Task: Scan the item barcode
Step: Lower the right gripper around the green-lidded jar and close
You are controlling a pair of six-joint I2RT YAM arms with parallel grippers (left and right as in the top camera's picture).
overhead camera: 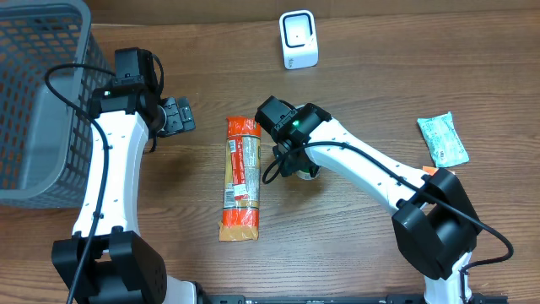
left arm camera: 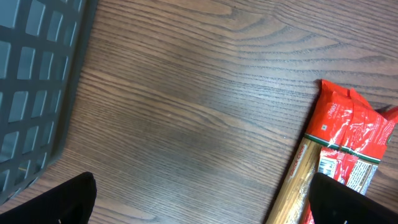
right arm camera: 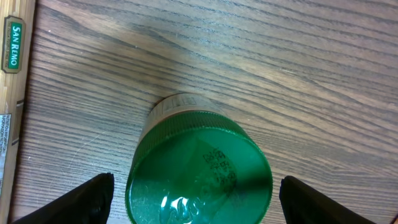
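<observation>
a: how far along is the scan?
b: barely begun, it seems. the green-lidded jar [right arm camera: 199,165] stands on the table [overhead camera: 380,76], well apart from the scanner [overhead camera: 299,40].
a: and the claws?
b: the right gripper [right arm camera: 198,202] straddles it, jaws apart, not gripping. the left gripper [overhead camera: 180,116] hangs agape, empty.

The overhead camera looks straight down on the whole table [overhead camera: 363,51]. The left wrist camera faces down, close, between basket [left arm camera: 31,81] and packet [left arm camera: 339,155]. The right wrist camera hangs nearer still over the jar [right arm camera: 199,168], with the same packet at its left edge.
</observation>
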